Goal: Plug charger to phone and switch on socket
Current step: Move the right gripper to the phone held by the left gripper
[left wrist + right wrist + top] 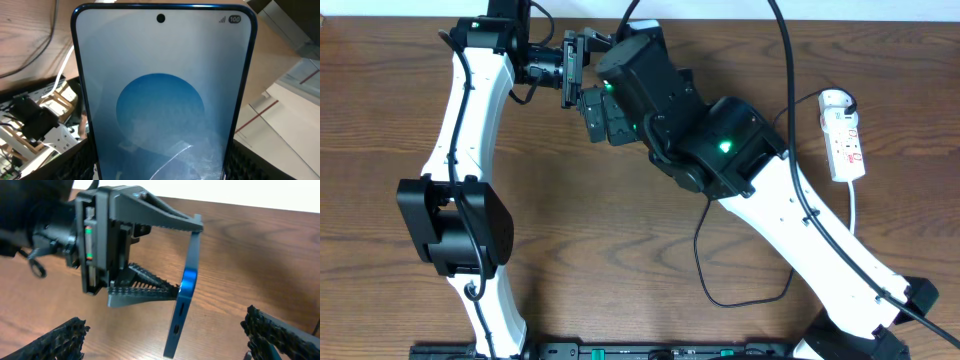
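The phone [162, 95] fills the left wrist view, its screen blue and lit. My left gripper [162, 172] is shut on it, a finger [75, 165] on each long edge. In the right wrist view the phone [187, 287] stands edge-on above the table between the left gripper's fingers [160, 222], port end down. My right gripper [167, 342] is open wide just below that end and holds nothing. The socket [843, 135] lies at the far right. A thin black cable, the charger [700, 262], loops on the table under the right arm; its plug tip is hidden.
Both arms meet at the back centre of the wooden table [380, 120], and the right arm [720, 145] crosses the middle. A thick black arm cable [786, 60] hangs over the right side. The socket's white cord [853, 205] runs toward the front.
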Available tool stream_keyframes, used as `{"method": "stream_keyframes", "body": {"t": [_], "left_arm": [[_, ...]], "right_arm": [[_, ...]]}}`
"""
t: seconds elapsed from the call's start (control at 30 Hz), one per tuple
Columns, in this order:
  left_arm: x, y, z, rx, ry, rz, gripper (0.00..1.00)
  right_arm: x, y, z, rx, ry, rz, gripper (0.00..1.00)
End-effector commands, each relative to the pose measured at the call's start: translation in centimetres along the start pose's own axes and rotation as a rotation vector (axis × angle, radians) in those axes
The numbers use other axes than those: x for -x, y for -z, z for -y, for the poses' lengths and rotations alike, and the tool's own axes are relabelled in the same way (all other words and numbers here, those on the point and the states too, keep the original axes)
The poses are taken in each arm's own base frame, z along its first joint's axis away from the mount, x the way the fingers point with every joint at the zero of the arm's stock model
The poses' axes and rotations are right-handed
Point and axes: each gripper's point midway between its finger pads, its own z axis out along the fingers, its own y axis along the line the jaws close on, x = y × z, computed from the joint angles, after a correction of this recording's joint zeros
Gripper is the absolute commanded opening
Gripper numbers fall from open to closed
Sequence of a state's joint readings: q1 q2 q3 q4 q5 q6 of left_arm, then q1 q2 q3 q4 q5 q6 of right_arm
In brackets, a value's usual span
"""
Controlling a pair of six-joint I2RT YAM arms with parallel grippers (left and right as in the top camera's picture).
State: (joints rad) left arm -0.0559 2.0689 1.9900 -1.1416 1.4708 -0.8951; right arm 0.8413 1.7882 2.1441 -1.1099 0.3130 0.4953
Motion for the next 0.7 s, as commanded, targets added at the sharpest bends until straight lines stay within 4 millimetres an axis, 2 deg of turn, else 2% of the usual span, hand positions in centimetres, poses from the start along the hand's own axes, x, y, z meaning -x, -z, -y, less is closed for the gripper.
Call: {"method": "stream_keyframes", "body": {"t": [0.0, 0.07, 0.2, 0.67], "left_arm": [[-1.5, 0.3, 1.0, -0.011, -0.038, -0.003, 0.68], [-1.5, 0.3, 1.0, -0.012, -0.033, -0.003, 0.68], [-1.5, 0.3, 1.0, -0.012, 0.008, -0.004, 0.68], [-1.5, 0.3, 1.0, -0.011, 0.009, -0.003, 0.68]], "right_arm": [[0.9, 0.7, 0.8, -0.043, -0.101, 0.046, 0.99], [1.0, 0.7, 0.9, -0.047, -0.113, 0.049, 0.96], [1.5, 0.8, 2.1, -0.113, -0.148, 0.088, 0.83], [-0.1, -2.1, 1.3, -0.118, -0.169, 0.026, 0.82]]}}
